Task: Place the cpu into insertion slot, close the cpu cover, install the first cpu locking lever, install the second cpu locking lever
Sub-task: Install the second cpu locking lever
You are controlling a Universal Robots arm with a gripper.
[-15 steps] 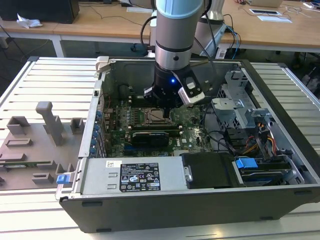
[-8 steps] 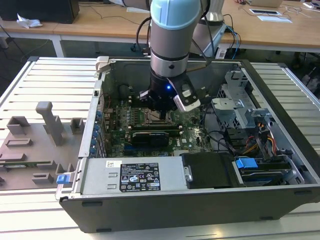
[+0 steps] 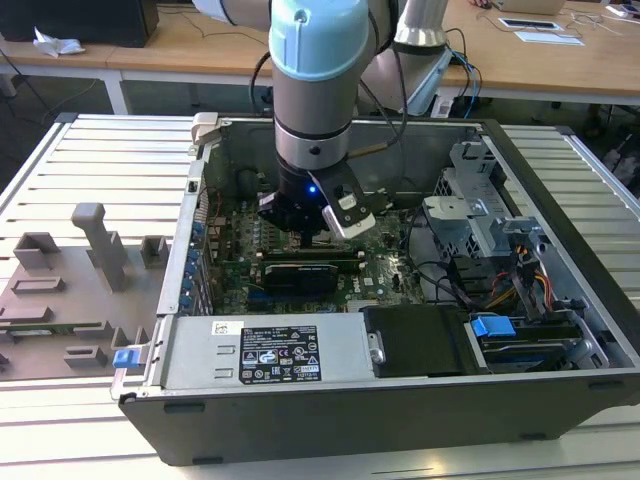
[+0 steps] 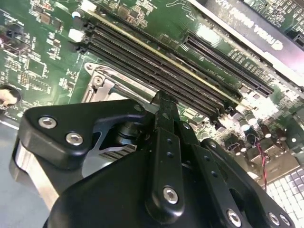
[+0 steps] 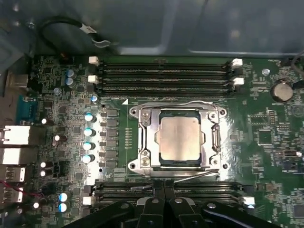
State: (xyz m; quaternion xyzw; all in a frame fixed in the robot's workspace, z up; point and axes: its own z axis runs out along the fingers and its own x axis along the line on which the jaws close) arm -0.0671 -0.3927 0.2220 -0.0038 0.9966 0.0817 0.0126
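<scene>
In the first wrist view the cpu [image 5: 179,137], a pale silver square, lies flat in the insertion slot [image 5: 180,163] on the green board. The cpu cover [image 5: 145,138], a silver frame, lies down around it with the chip showing through its window. One thin wire locking lever [image 5: 166,102] runs along one side of the frame. A second lever [image 5: 192,174] lies slightly slanted along the opposite side. My gripper [image 5: 164,186] hovers at that second lever's end, its black fingers together with nothing seen between them. In the exterior view the gripper [image 3: 308,238] hangs low inside the computer case.
Long black memory slots [image 5: 164,73] flank the socket on both sides. A black card [image 3: 300,272] lies across the board just in front of the gripper. The case walls [image 3: 330,410], the drive cage [image 3: 480,210] and loose cables [image 3: 430,265] hem in the arm.
</scene>
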